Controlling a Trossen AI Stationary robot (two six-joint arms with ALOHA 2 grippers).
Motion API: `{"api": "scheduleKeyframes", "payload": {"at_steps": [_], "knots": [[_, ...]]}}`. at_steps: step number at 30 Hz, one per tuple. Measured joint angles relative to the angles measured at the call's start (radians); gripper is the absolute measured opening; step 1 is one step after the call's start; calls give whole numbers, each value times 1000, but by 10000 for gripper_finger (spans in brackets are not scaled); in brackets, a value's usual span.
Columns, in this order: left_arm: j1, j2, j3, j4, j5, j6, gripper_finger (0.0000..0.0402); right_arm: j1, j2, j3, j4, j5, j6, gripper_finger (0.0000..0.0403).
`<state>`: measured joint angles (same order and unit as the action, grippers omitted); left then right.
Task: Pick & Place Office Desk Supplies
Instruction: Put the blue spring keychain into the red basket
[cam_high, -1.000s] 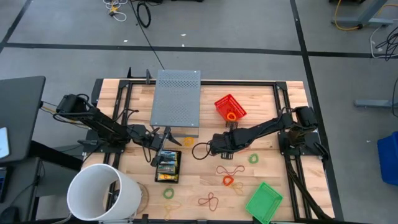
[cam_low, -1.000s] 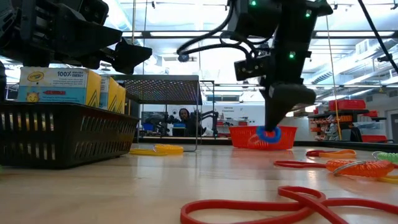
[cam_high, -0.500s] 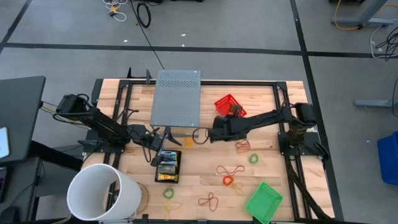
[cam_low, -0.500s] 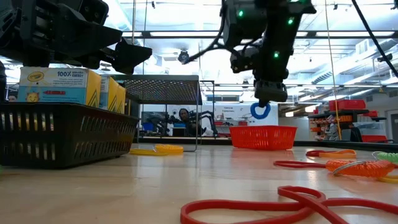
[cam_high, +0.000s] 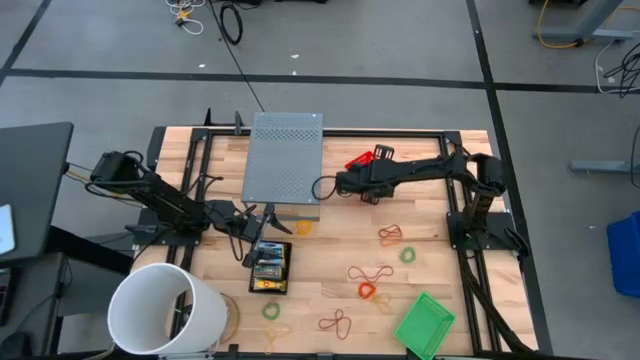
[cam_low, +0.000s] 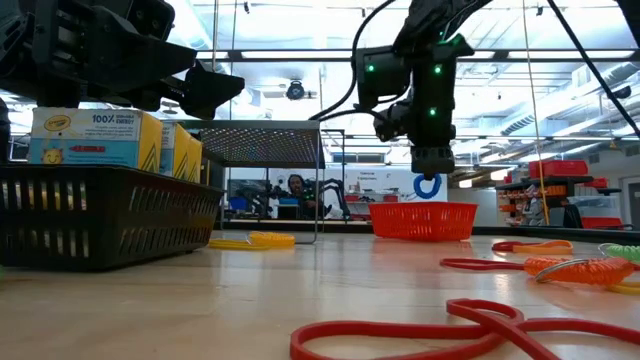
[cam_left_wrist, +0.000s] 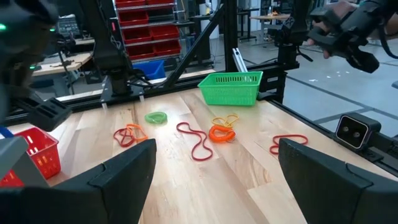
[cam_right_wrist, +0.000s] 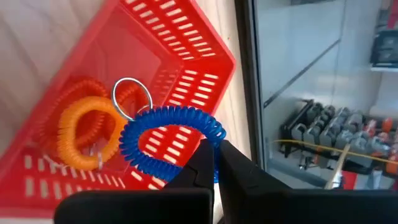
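From above, you see your right gripper (cam_high: 345, 182) reaching over the red basket (cam_high: 362, 160) near the grey perforated stand (cam_high: 285, 158). Your left gripper (cam_high: 258, 221) waits just over the black basket (cam_high: 270, 267) holding the crayon boxes (cam_high: 268, 262); loose bands lie across the wooden table (cam_high: 430, 215), with the green basket (cam_high: 424, 322) toward its front edge.

At table height, the right gripper (cam_low: 431, 176) hangs above the red basket (cam_low: 422, 220), and the blue coil band (cam_low: 428, 186) dangles from its tip, clear of the rim. The crayon boxes (cam_low: 95, 138) stand in the black basket (cam_low: 105, 215).

Your left wrist camera shows its fingers (cam_left_wrist: 115, 177) spread wide, holding nothing, with the green basket (cam_left_wrist: 231, 87) and scattered bands beyond.

Your right wrist camera shows the fingers (cam_right_wrist: 202, 163) clamped on the blue coil band (cam_right_wrist: 169, 140), over the red basket (cam_right_wrist: 158, 74), where an orange coil band (cam_right_wrist: 90, 134) lies inside.
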<state>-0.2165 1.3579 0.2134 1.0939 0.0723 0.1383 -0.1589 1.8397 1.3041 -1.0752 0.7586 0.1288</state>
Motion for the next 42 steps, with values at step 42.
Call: {"api": "scheduleKeyframes", "payload": {"at_steps": [42], "knots": [[0, 0, 0, -16, 0, 0, 339, -181, -1, 0, 113, -523, -186, 151]]}}
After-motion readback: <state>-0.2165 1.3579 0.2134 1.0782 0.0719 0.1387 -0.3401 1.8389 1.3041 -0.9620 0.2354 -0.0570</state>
